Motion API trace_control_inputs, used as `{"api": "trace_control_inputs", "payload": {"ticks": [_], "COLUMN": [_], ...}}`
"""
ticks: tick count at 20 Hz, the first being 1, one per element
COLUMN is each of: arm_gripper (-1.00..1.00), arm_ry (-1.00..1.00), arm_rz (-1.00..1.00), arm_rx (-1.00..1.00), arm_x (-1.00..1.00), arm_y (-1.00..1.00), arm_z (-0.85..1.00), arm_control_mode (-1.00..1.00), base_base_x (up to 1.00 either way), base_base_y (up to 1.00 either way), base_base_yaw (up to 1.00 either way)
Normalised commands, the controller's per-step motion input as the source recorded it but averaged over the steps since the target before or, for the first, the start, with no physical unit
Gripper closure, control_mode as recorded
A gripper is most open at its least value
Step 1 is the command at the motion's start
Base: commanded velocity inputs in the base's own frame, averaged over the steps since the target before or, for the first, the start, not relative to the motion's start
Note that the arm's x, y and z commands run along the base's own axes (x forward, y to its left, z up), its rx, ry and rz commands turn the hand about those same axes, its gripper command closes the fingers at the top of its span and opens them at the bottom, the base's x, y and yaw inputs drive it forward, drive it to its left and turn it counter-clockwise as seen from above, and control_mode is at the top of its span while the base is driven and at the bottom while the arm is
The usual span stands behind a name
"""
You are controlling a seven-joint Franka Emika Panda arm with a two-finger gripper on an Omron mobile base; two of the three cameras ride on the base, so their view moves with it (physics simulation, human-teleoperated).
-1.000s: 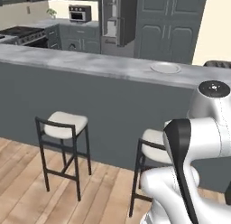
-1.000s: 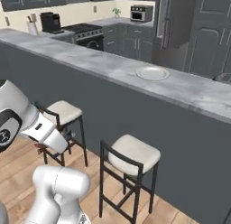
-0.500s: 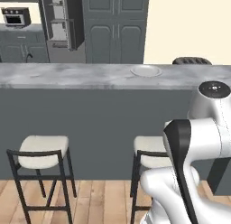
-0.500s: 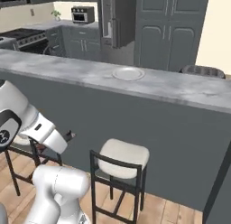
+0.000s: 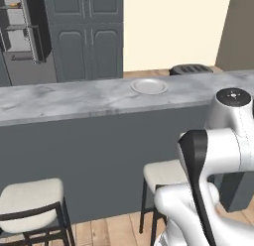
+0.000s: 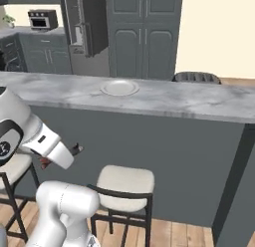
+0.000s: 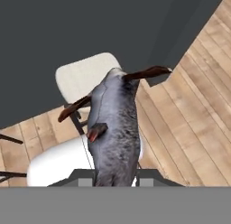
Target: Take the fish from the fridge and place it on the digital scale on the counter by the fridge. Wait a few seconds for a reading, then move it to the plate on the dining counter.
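Observation:
In the hand view a grey fish (image 7: 115,128) with reddish-brown fins hangs lengthwise from my gripper (image 7: 115,179), which is shut on its lower end. One dark fin tip (image 6: 75,149) pokes out past my forearm, low in front of the bar. The round pale grey plate (image 5: 149,86) (image 6: 119,87) lies on the dining counter (image 5: 64,98) (image 6: 199,99), well above and beyond the fish. The fridge (image 5: 25,31) (image 6: 84,22) stands far back on the left with its door open.
Cushioned stools (image 5: 30,200) (image 5: 163,173) (image 6: 124,184) stand against the bar's plain grey front, one seat (image 7: 85,74) right under the fish. A dark rounded object (image 5: 191,69) (image 6: 196,77) sits behind the bar. Tall dark cabinets (image 6: 144,37) line the back wall.
The whole scene has slid left in both base views: the base has turned right and drawn nearer the bar, now seen more squarely. The fish stays in the gripper.

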Motion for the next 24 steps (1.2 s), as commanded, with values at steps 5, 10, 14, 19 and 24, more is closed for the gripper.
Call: {"api": "trace_control_inputs", "payload": {"ticks": [5, 10, 14, 19, 24], "arm_gripper": [1.00, 1.00, 1.00, 1.00, 1.00], "arm_ry": [0.00, -0.19, -0.49, -0.37, -0.04], "arm_rz": [0.00, -0.09, -0.04, 0.00, 0.03], "arm_rx": [0.00, 0.00, 0.00, 0.02, 0.02], "arm_x": [0.00, -0.04, -0.44, -0.14, 0.77], "arm_y": [0.00, 0.04, 0.00, 0.00, 0.00], "arm_z": [0.00, 0.31, 0.93, 1.00, 0.90], "arm_control_mode": [1.00, -1.00, -1.00, -1.00, -1.00], "base_base_x": [0.72, 0.12, 0.00, 0.00, 0.00], "base_base_y": [0.29, 0.12, 0.00, 0.00, 0.00], "base_base_yaw": [-0.36, -0.11, 0.00, 0.00, 0.00]}}
